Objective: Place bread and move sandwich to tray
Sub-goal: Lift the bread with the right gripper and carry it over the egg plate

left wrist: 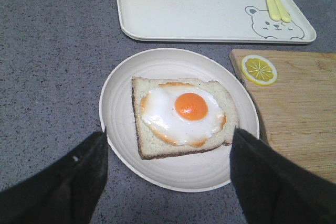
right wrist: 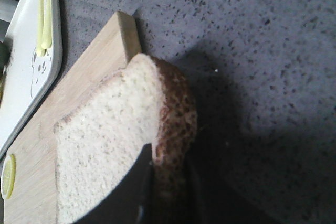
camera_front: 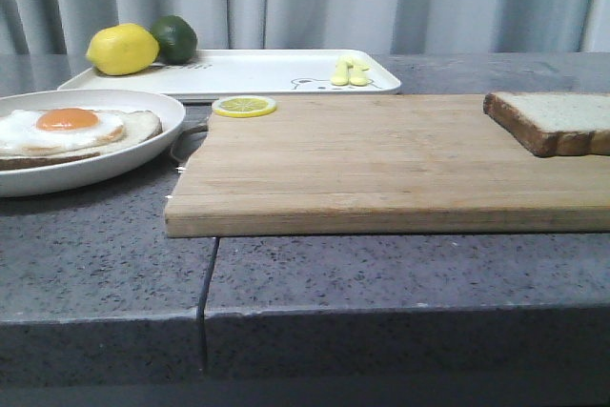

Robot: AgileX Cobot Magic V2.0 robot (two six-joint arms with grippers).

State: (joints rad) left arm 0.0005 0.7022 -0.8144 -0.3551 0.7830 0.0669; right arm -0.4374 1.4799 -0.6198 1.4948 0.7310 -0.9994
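The sandwich (camera_front: 71,128), a brown-crusted slice with a fried egg, lies on the round white plate (camera_front: 143,154) at the left. In the left wrist view my left gripper (left wrist: 168,132) hovers open over the plate (left wrist: 121,103), one finger on each side of the egg slice (left wrist: 184,114). The bread (camera_front: 553,121), a thick pale slice, lies at the right end of the wooden board. My right gripper (right wrist: 170,171) is shut on its brown crust edge (right wrist: 176,114), one finger on the white face. The white tray (camera_front: 257,71) stands at the back. Neither gripper shows in the front view.
On the tray lie a lemon (camera_front: 122,49), an avocado (camera_front: 174,37) and yellow cutlery (camera_front: 349,71). The wooden board (camera_front: 381,164) fills the middle, with a lemon slice (camera_front: 244,105) at its far left corner. The grey counter has a seam (camera_front: 208,278) near the front.
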